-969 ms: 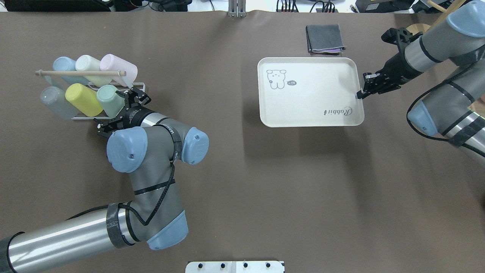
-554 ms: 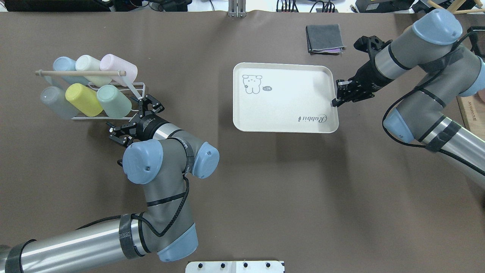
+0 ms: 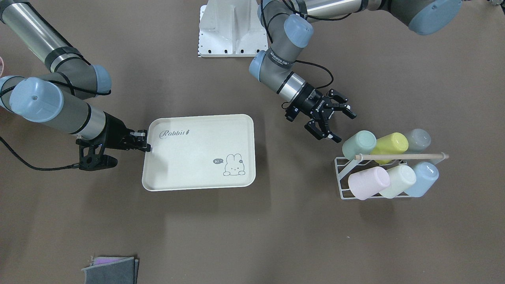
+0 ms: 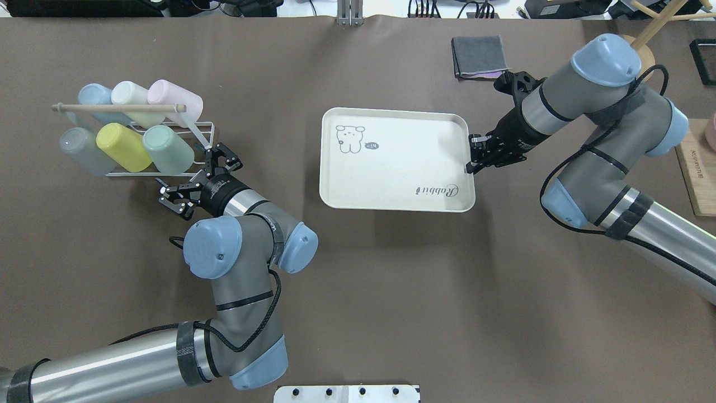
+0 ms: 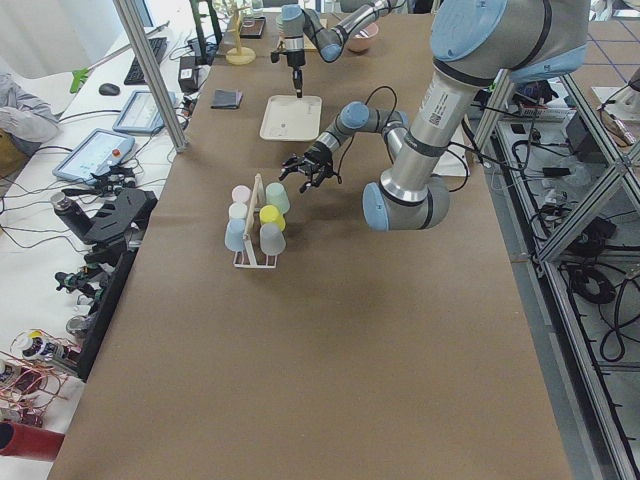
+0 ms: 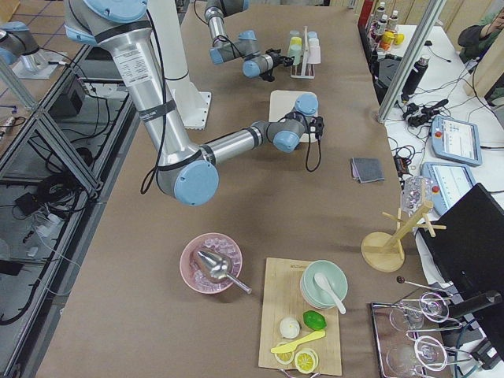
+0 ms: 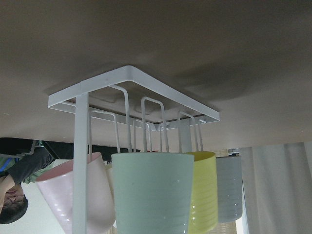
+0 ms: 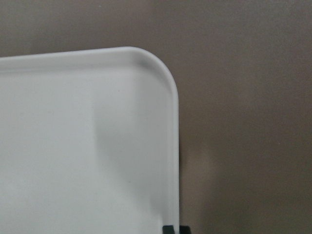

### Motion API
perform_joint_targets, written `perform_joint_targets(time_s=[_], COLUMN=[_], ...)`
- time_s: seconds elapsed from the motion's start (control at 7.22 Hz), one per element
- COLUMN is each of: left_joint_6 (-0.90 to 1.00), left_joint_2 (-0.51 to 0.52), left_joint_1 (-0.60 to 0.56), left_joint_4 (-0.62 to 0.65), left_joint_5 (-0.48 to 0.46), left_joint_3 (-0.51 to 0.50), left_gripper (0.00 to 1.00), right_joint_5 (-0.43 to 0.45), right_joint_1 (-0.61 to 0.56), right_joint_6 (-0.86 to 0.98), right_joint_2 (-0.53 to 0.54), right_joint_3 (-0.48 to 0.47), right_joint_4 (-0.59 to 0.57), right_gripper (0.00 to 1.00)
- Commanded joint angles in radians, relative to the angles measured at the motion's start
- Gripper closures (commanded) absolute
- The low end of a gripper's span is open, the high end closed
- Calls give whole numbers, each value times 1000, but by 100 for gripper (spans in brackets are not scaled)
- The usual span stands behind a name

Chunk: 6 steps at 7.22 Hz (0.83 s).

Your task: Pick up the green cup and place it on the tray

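Overhead exterior: left pincer spread wide beside green cup; right pincer pinches tray rim.

You have six matte plastic tumblers, one per colour: mint-green tumbler, yellow tumbler, grey tumbler, pale blue tumbler, cream tumbler, pink tumbler (all on one white wire rack). You also have one cream rectangular tray and one folded grey cloth.
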<state>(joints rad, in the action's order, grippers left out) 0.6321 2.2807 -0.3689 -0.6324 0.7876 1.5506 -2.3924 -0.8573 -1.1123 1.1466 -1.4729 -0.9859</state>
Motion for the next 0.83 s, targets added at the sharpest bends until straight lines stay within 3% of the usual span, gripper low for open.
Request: perform_joint_targets(time_s=[0.0,0.28,0.69], left_joint_6=[-2,-2,-3], left_joint_2=[-9,-33,-53], left_joint_1=[-7,-16,-19], left_joint_4=[-24,-42,-62], left_joint_5=[-31,-56,-90], left_joint_3=[-30,-30,-47], left_gripper=[3,3,3], right_joint_5=[33,45,74], right_joint_1=[26,37,64], right_joint_6=[-11,-11,-11], right_joint_2=[4,-46,-57], right_joint_3=[-1,0,2], right_joint_4=[-11,-101,-117], right_gripper=[100,100,100])
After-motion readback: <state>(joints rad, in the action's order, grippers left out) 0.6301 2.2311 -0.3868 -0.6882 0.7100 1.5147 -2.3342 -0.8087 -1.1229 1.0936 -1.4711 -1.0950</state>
